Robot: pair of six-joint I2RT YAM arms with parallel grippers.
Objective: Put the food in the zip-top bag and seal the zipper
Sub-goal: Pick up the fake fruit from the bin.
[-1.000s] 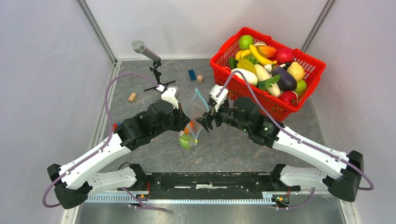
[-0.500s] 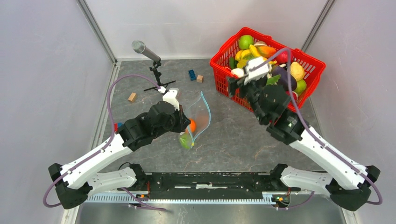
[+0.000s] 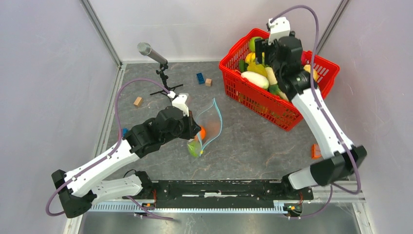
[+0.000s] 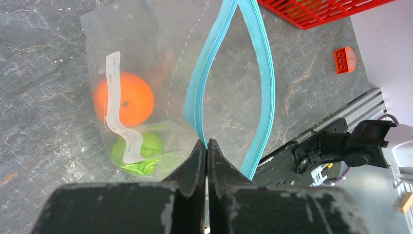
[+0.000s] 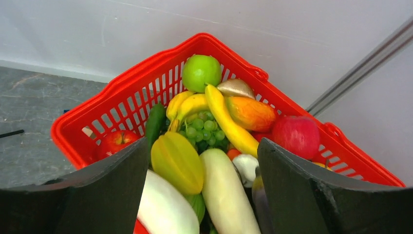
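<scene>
The clear zip-top bag (image 3: 207, 124) hangs at table centre, its light blue zipper (image 4: 208, 73) gaping open. Inside lie an orange (image 4: 124, 99) and a green round fruit (image 4: 137, 153), also seen from above as an orange (image 3: 201, 131) and a green fruit (image 3: 194, 148). A white label strip (image 4: 118, 108) runs down the bag. My left gripper (image 4: 206, 144) is shut on one lip of the zipper and holds the bag up. My right gripper (image 5: 203, 161) is open and empty above the red basket (image 5: 122, 100), over a yellow starfruit (image 5: 177, 162) and a white vegetable (image 5: 225, 190).
The basket (image 3: 234, 80) at back right holds a green apple (image 5: 201, 72), bananas (image 5: 229, 122), red apples (image 5: 297, 135), grapes and more. A microphone on a stand (image 3: 155, 57), a blue brick (image 3: 200, 77), wooden blocks (image 3: 138, 101) and an orange brick (image 3: 315, 151) lie on the table.
My right arm has swung away from the bag's mouth, up and back to above the red basket. My left gripper keeps holding the bag, which now hangs more open.
</scene>
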